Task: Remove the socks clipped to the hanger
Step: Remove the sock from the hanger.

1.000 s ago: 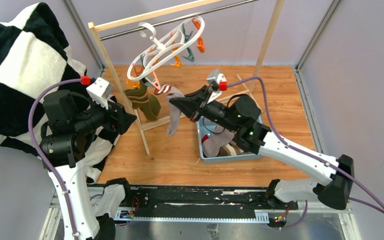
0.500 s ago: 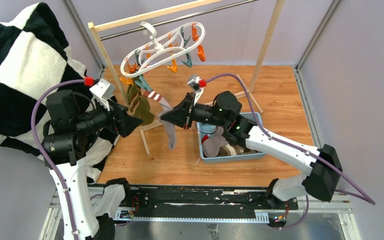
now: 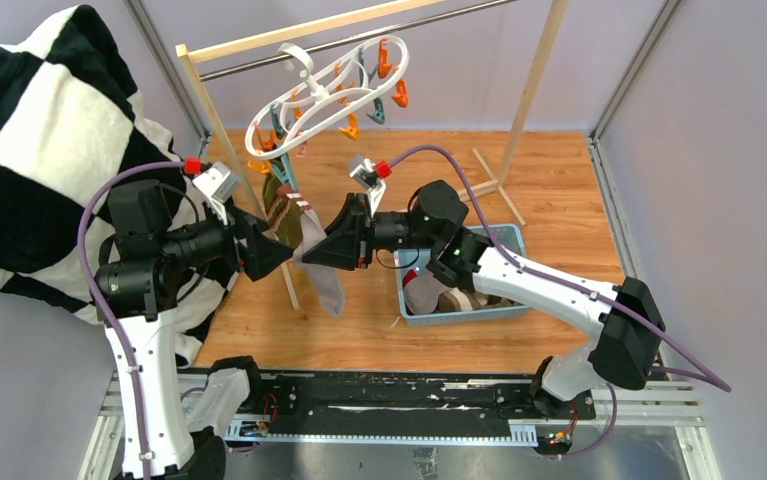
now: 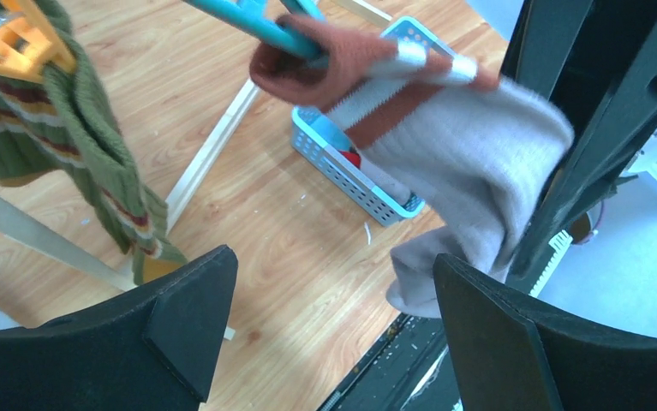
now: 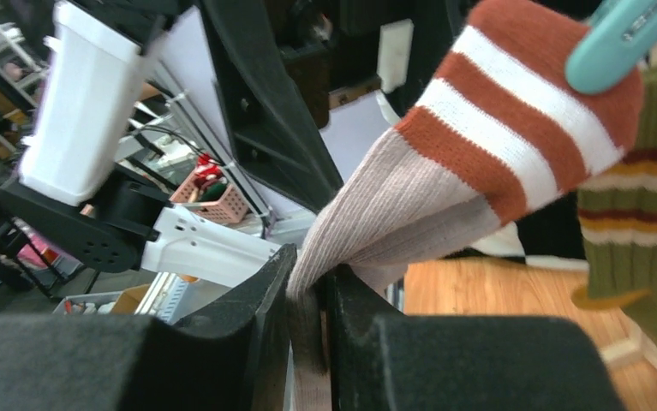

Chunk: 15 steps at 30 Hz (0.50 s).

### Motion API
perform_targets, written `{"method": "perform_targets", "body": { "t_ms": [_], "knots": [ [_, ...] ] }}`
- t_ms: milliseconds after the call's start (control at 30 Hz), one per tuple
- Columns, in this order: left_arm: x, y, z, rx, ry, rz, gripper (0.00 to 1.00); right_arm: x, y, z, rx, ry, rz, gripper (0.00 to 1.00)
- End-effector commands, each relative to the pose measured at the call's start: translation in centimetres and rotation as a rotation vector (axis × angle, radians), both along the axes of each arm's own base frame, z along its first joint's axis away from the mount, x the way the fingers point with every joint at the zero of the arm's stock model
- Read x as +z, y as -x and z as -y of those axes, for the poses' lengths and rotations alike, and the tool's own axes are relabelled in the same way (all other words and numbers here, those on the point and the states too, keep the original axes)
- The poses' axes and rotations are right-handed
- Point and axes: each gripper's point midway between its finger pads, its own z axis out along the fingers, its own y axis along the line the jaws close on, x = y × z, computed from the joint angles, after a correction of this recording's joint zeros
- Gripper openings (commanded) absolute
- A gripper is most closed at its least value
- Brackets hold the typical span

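**Taupe sock pinched, pin not yet released**

Wooden floor (image 3: 359,320) is lying under the rack (image 3: 221,140), and the hanger (image 3: 329,90) is hanging from its rod. The taupe sock (image 3: 324,285) is dangling below, its striped cuff in a teal pin (image 5: 620,38). The right gripper (image 5: 307,274) is squeezing the sock between nearly closed fingers. The left gripper (image 4: 333,265) is standing wide apart and empty, almost tip to tip with the right one.

A sideways pull may swing the hanger or unhook it. Fabric may slip, and the tips may collide. The rack post is crowding the left gripper. Free room is lying toward the basket (image 3: 504,310).
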Motion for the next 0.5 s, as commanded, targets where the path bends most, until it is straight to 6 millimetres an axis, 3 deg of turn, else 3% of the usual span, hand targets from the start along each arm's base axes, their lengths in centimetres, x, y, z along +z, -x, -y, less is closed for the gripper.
{"method": "perform_targets", "body": {
  "t_ms": [0, 233, 467],
  "knots": [
    [-0.5, 2.7, 1.8, -0.118, 0.063, 0.010, 0.92, 3.9, 3.2, 1.4, 0.141, -0.163, 0.015, 0.24],
    [-1.8, 4.5, 3.1, -0.233, 0.088, 0.026, 0.93, 4.5, 3.6, 1.3, 0.214, -0.215, -0.067, 0.22],
    [-1.1, 6.5, 4.2, -0.338, 0.140, 0.062, 0.99, 3.2, 3.0, 0.2, 0.229, -0.182, -0.126, 0.19]
  ]
}}
